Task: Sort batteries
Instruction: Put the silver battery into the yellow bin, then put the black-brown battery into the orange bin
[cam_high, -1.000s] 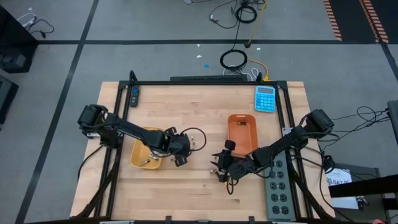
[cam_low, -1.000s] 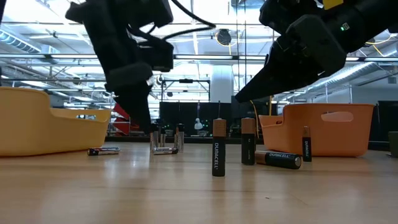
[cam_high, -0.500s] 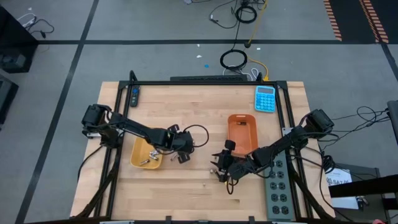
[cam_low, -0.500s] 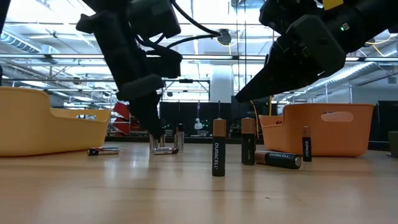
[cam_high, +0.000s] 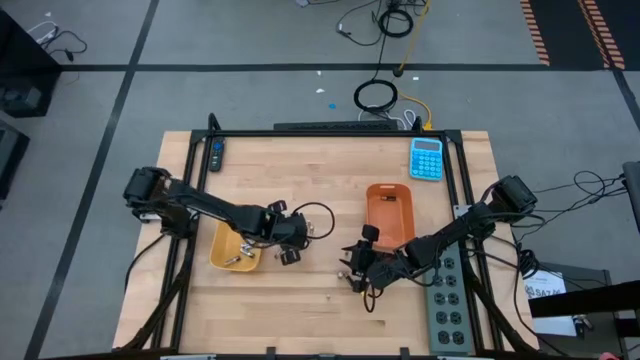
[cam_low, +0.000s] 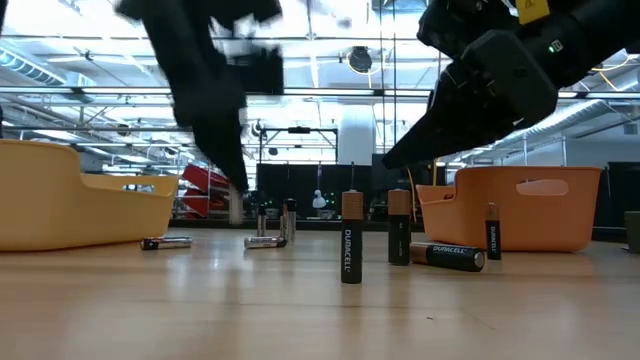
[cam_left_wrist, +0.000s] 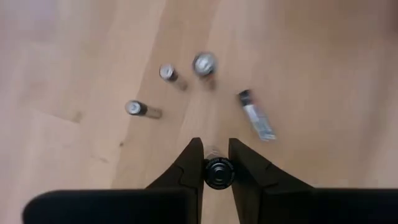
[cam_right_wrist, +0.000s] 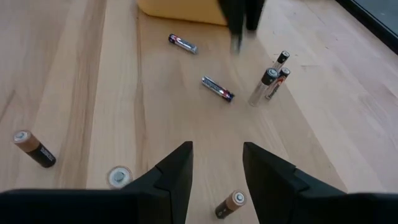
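Note:
Several small batteries stand or lie on the wooden table between a yellow tray (cam_high: 235, 247) and an orange tray (cam_high: 390, 212). My left gripper (cam_high: 288, 252) hovers beside the yellow tray, shut on one slim battery (cam_left_wrist: 218, 173). Below it, three slim batteries (cam_left_wrist: 166, 72) stand on end and one (cam_left_wrist: 256, 116) lies flat. My right gripper (cam_high: 355, 272) waits open in front of the orange tray, with nothing between its fingers (cam_right_wrist: 180, 171). Larger copper-topped batteries (cam_low: 351, 240) stand near it, and one (cam_low: 447, 256) lies flat. My left gripper pinches the slim battery between its two fingers (cam_left_wrist: 193, 165), one on either side of its upper end (cam_left_wrist: 218, 180). The fingers come from above, slanting down, and lie roughly along the battery. It hangs upright below them (cam_low: 236, 207), clear of the table.
A blue calculator (cam_high: 426, 158) lies at the far right of the table and a grey power strip (cam_high: 448, 305) along the right edge. A small remote (cam_high: 217, 153) lies at the far left. Bare wood lies toward the near edge.
My left gripper has shut on one of the standing slim batteries and risen, lifting it clear of the table. The batteries around it stay where they were. My right gripper has kept still.

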